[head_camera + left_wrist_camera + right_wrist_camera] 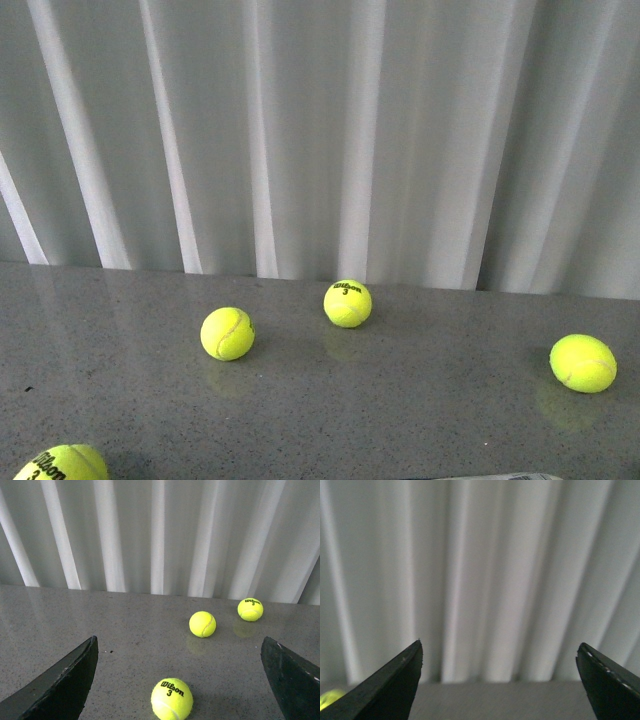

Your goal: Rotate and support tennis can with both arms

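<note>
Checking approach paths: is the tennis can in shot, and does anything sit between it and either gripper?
Can't settle it: only a sliver of what is likely the tennis can shows, at the bottom edge of the overhead view. Ahead of the open left gripper lies a Wilson ball; the open right gripper faces the curtain.

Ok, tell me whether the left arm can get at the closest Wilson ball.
Probably yes. The left arm has its jaws wide open, and that ball lies on the table just ahead, between them, with nothing in the way.
</note>
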Robot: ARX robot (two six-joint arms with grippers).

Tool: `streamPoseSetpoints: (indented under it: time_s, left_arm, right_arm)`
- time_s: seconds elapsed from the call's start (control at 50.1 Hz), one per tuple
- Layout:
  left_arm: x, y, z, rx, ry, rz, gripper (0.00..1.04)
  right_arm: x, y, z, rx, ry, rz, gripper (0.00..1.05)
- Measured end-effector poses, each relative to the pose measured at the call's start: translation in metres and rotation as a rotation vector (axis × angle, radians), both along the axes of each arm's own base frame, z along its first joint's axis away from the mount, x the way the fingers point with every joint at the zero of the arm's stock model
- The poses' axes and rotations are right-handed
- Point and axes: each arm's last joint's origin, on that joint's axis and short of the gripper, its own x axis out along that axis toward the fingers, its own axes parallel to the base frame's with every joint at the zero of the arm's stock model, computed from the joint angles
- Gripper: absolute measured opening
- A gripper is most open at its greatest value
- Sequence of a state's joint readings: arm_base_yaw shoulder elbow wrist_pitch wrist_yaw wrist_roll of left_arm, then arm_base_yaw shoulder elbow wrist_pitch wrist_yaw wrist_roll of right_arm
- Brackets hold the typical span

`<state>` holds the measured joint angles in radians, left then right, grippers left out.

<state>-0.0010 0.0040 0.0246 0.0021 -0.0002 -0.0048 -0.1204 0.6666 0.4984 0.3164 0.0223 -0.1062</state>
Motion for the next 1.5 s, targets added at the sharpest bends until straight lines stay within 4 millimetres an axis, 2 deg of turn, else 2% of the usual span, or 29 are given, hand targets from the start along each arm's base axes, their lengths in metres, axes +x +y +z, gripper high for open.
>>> streamPoseSetpoints:
  time_s: [0.1,0.299,0.439,0.479,0.579,0.838,1.197,1.337,1.497]
  left_arm:
    - [0.000,0.000,0.000,0.000,0.000,0.000,0.98]
    - [0.000,0.000,0.000,0.000,0.000,0.000,0.98]
    - [0.000,0.000,0.000,0.000,0.000,0.000,0.98]
    - [0.000,0.000,0.000,0.000,0.000,0.000,0.98]
    - [0.000,0.000,0.000,0.000,0.000,0.000,0.98]
    - [0.000,0.000,0.000,0.000,0.000,0.000,0.98]
    - [0.000,0.000,0.000,0.000,0.000,0.000,0.98]
    - [0.000,0.000,0.000,0.000,0.000,0.000,0.98]
    - [0.000,0.000,0.000,0.000,0.000,0.000,0.98]
  right_arm:
    - [-0.010,0.004,-0.024,0.060,0.120,0.132,0.72]
    - [-0.018,0.011,-0.060,0.099,0.154,0.119,0.40]
    - [-0.028,0.019,-0.079,0.099,0.144,0.152,0.08]
    - [-0.029,0.019,-0.084,0.099,0.145,0.148,0.03]
    - [-0.034,0.019,-0.097,0.102,0.152,0.147,0.03]
    - [-0.043,0.019,-0.114,0.102,0.146,0.147,0.03]
    - [-0.050,0.019,-0.125,0.102,0.142,0.147,0.03]
    - [-0.057,0.020,-0.136,0.104,0.168,0.148,0.03]
    - [-0.061,0.020,-0.134,0.102,0.139,0.148,0.03]
